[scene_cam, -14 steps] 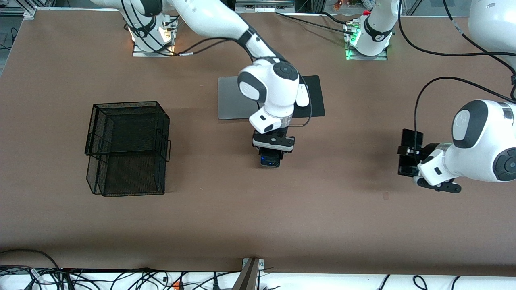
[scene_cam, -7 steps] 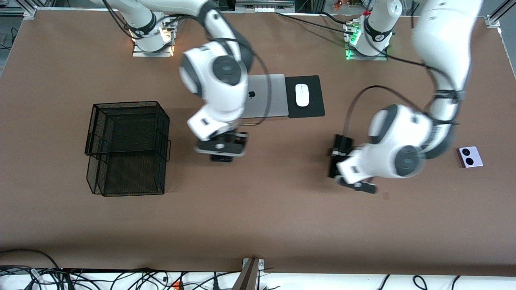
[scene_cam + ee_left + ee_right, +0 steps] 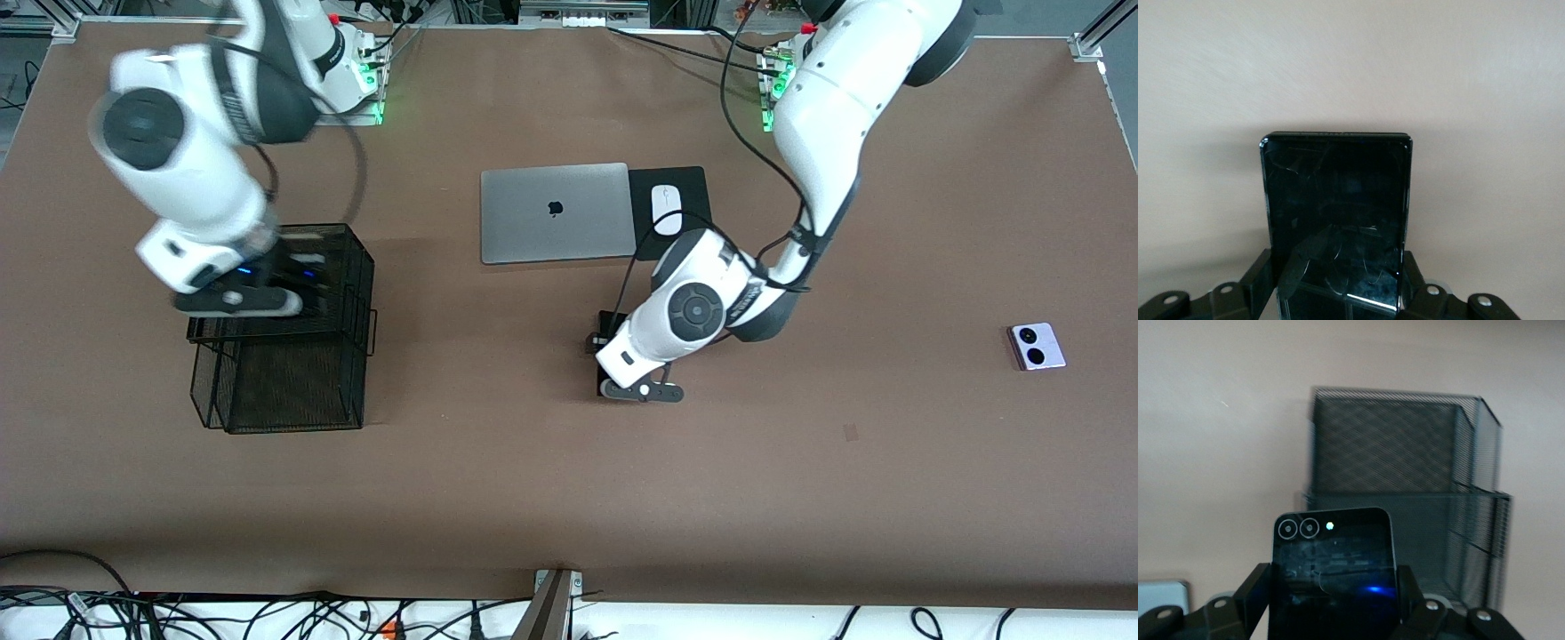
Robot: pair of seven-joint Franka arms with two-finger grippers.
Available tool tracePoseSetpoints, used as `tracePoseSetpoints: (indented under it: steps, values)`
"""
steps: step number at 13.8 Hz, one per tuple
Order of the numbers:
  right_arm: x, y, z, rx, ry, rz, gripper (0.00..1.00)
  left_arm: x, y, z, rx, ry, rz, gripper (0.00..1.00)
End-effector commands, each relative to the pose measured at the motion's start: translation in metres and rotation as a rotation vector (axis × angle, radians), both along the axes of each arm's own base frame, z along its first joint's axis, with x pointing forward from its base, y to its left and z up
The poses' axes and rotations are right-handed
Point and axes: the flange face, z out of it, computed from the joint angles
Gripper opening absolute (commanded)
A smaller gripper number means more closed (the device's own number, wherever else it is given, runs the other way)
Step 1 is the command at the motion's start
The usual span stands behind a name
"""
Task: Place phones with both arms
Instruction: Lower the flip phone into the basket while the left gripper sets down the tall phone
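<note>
My right gripper [image 3: 298,280] hangs over the upper tier of a black mesh basket [image 3: 293,391], shut on a small squarish black flip phone [image 3: 308,270] that glows blue. The right wrist view shows this flip phone [image 3: 1331,573] between the fingers [image 3: 1255,593] of the right gripper [image 3: 1331,603], with the basket [image 3: 1405,467] ahead. My left gripper [image 3: 610,357] is over the middle of the table, shut on a long black slab phone [image 3: 605,342]. In the left wrist view the slab phone [image 3: 1338,207] sticks out of the left gripper [image 3: 1338,287]. A lilac-white flip phone [image 3: 1036,346] lies flat toward the left arm's end.
A closed grey laptop [image 3: 553,212] lies at mid-table toward the bases, with a white mouse [image 3: 666,210] on a black pad [image 3: 698,222] beside it. Bare brown tabletop surrounds the left gripper. Cables run along the edge nearest the front camera.
Both arms swung toward the right arm's end of the table. The right gripper carried the flip phone from near the laptop to over the basket. The left brought the slab phone to mid-table.
</note>
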Motion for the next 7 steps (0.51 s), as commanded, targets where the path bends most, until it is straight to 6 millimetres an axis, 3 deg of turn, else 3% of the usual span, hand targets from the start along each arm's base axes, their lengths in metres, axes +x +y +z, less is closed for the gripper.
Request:
tracePoseSetpoints:
  steps: [1,2,5,6,7]
  values:
    - [-0.022,-0.064,-0.023,0.061,0.01,0.055,0.57,-0.011,-0.024,-0.008,0.001,0.008,-0.007,0.18]
    - [-0.027,-0.088,-0.039,0.068,0.009,0.054,0.57,-0.014,-0.025,-0.015,0.008,0.024,0.023,0.18]
    - [-0.04,-0.123,-0.076,0.073,0.006,0.047,0.58,-0.016,-0.026,-0.027,0.018,0.047,0.076,0.21]
    - [-0.042,-0.128,-0.084,0.07,0.007,0.054,0.58,-0.016,-0.024,-0.029,0.025,0.044,0.065,0.53]
    - [-0.043,-0.137,-0.089,0.064,0.013,0.051,0.58,-0.015,-0.022,-0.03,0.031,0.035,0.048,1.0]
